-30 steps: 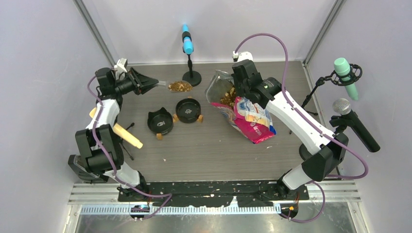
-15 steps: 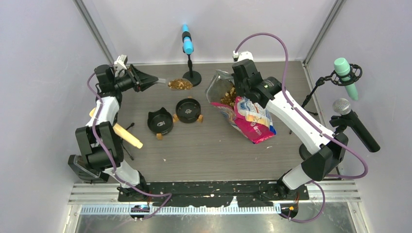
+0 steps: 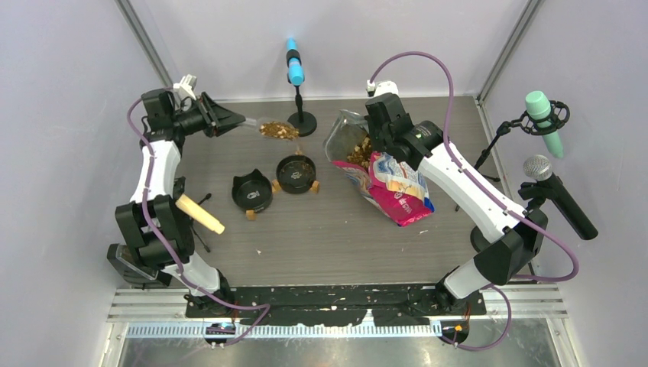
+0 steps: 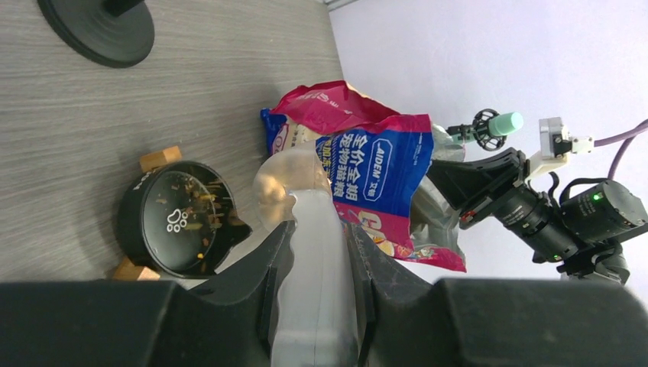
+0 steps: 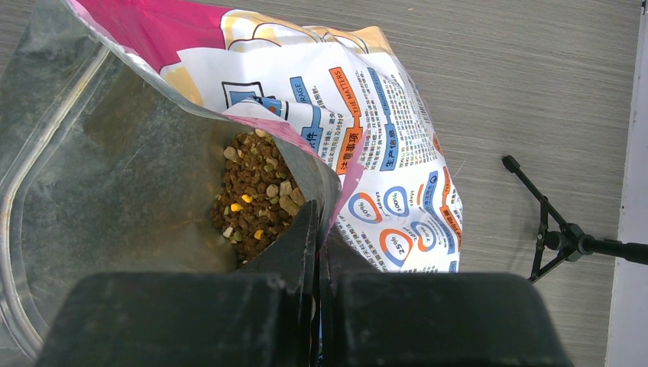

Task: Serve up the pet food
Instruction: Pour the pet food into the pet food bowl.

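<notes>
My left gripper [image 3: 233, 122] is shut on the handle of a clear plastic scoop [image 3: 277, 130] that holds brown kibble, held above the table behind two black bowls. The right bowl [image 3: 296, 173] has a few pellets in it; the left bowl [image 3: 252, 191] looks empty. In the left wrist view the scoop [image 4: 294, 183] sits beside the right bowl [image 4: 179, 218], with my gripper [image 4: 317, 229] clamping its handle. My right gripper [image 3: 374, 149] is shut on the rim of the open pink, white and blue bag [image 3: 397, 187]. The right wrist view shows my gripper [image 5: 319, 214], the bag [image 5: 367, 115] and the kibble [image 5: 256, 199] inside.
A blue microphone on a black round stand [image 3: 302, 121] stands just behind the scoop; its base shows in the left wrist view [image 4: 99, 27]. A wooden-handled tool [image 3: 200, 214] lies near the left arm. Two microphones [image 3: 546, 122] on stands are at the right edge.
My left arm has risen slightly, carrying the scoop with it. A few more pellets show in the right bowl. The right arm and bag have not moved.
</notes>
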Action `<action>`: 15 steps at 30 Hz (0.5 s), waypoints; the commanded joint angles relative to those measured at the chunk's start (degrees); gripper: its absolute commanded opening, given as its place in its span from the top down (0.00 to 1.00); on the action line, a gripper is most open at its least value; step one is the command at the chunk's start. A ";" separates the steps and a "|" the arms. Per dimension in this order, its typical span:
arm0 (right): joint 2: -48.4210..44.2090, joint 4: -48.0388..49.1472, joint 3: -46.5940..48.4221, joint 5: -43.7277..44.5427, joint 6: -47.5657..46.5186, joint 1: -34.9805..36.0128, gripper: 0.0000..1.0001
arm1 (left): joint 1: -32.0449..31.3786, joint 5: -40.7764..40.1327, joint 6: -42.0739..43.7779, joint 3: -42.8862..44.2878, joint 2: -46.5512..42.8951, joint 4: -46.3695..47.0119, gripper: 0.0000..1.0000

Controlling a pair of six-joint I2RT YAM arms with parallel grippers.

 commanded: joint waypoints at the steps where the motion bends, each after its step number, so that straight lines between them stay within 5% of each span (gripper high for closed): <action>1: 0.91 1.68 0.98 0.74 0.78 -0.53 0.95 | 0.11 0.65 5.43 1.93 0.27 -6.89 1.00; 15: 0.10 1.68 0.29 0.39 1.65 -0.56 0.95 | 1.03 5.29 1.16 -1.73 4.21 1.41 1.00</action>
